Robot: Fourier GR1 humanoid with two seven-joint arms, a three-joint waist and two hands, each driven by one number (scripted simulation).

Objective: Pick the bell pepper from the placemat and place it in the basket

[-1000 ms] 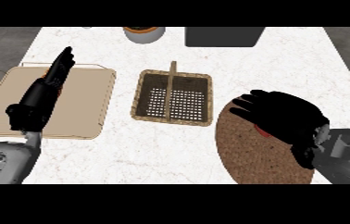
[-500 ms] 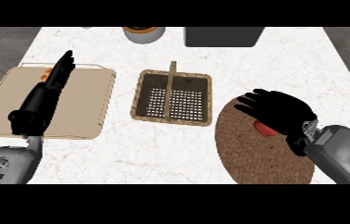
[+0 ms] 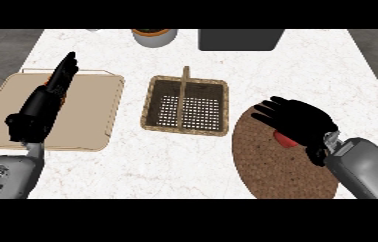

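Your right hand (image 3: 299, 122) holds its fingers outstretched over the red bell pepper (image 3: 286, 138) on the round brown woven placemat (image 3: 277, 166) at the worktop's right edge, beside the wicker basket (image 3: 184, 106); your left hand (image 3: 46, 102) rests straight-fingered.

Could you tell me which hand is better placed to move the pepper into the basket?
The right hand: it is already over the red pepper on the placemat, beside the basket. The left hand rests open over the tray, on the basket's far side.

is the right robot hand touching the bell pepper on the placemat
Cannot tell. In the head view the right robot hand covers most of the red bell pepper on the placemat, hiding any contact.
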